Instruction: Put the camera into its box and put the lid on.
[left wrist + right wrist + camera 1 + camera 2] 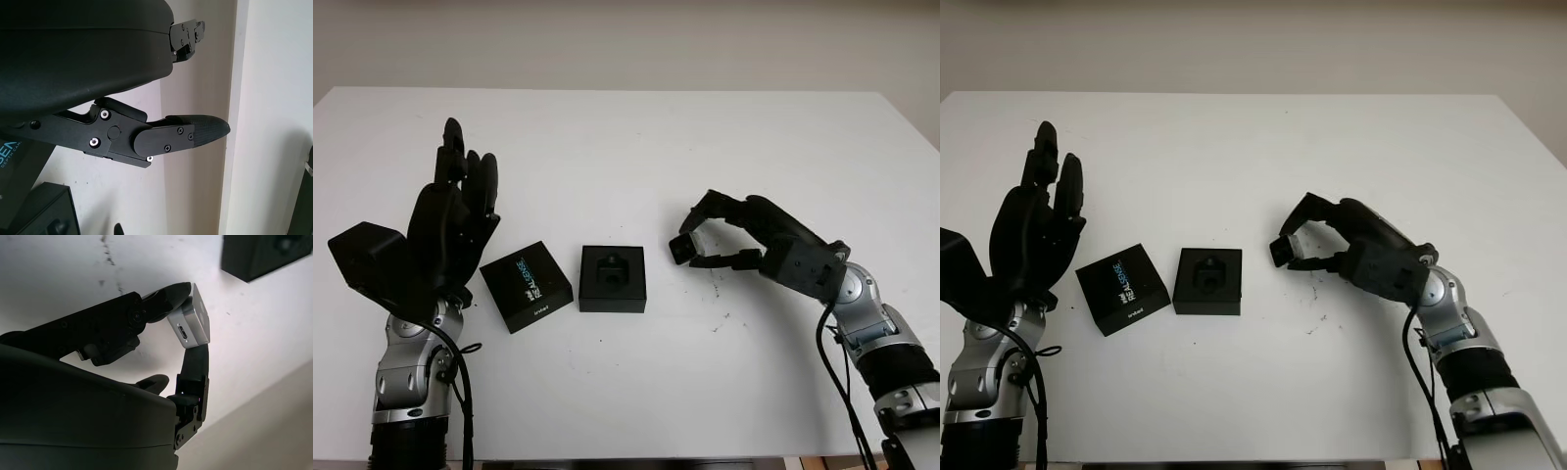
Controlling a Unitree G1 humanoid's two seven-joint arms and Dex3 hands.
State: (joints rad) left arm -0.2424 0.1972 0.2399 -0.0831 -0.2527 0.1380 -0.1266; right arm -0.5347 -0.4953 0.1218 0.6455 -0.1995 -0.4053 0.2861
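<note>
1. the right wrist view gives the close detail: the camera (pixel 194 317) is a small silver block with a port slot on its narrow edge, pinched between the fingertips (pixel 171 296) of the right hand (pixel 188 328) — in the head views it reads as a small dark block with a pale edge (pixel 682 248).
2. the head views give the layout on the white table (pixel 636 137): the right hand (pixel 715 240) holds the camera above the tabletop, just right of the open box (pixel 613 278), apart from it.
3. the box sits near the table's middle, a moulded recess in its black insert.
4. the lid (pixel 526 286) lies flat just left of the box, printed side up, turned at an angle.
5. the left hand (pixel 450 230) — open, holding nothing — is raised beside the lid's left edge.
6. the left wrist view shows one left-hand finger (pixel 188 134) against the pale wall, with corners of the dark lid and box low in the frame.
</note>
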